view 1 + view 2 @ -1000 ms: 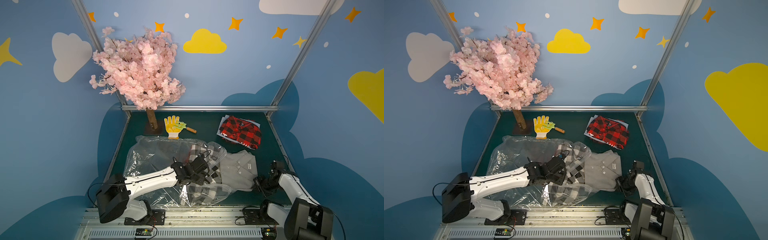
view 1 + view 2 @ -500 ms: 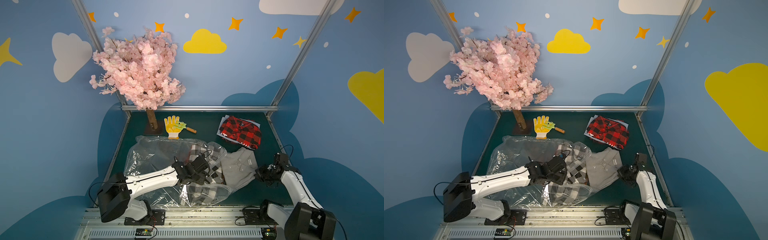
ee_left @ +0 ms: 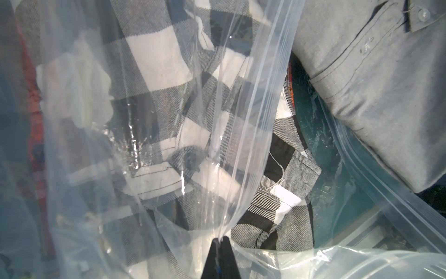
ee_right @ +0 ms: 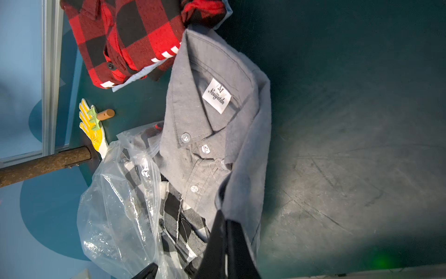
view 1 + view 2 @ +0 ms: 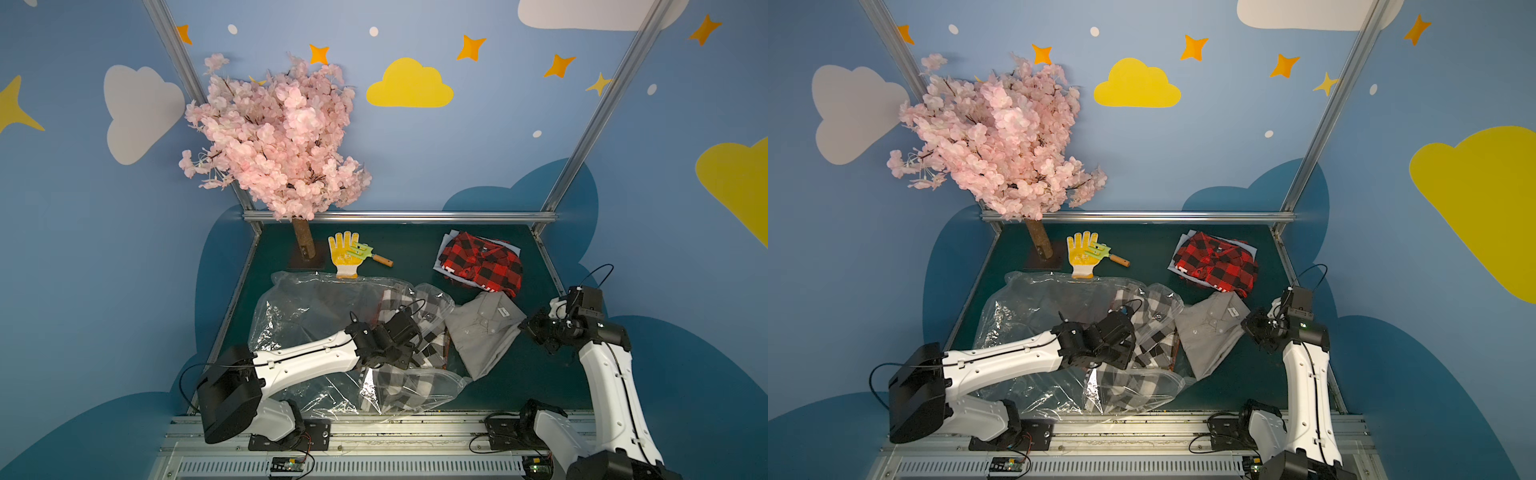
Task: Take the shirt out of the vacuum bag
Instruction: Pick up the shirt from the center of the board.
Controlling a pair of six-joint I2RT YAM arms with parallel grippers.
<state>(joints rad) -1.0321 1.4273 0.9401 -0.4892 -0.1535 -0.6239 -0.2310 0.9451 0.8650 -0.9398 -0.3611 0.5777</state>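
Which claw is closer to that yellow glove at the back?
Left. The left gripper pinches the vacuum bag in front of the yellow glove; the right gripper grips the grey shirt farther off, to the glove's right and nearer the front.

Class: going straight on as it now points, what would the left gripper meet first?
The left gripper, shut on the vacuum bag, would likely press its film into the black-and-white checked shirt first; depth unclear.

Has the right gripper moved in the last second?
Yes: the right gripper went a little toward the back and to the right, holding the grey shirt.
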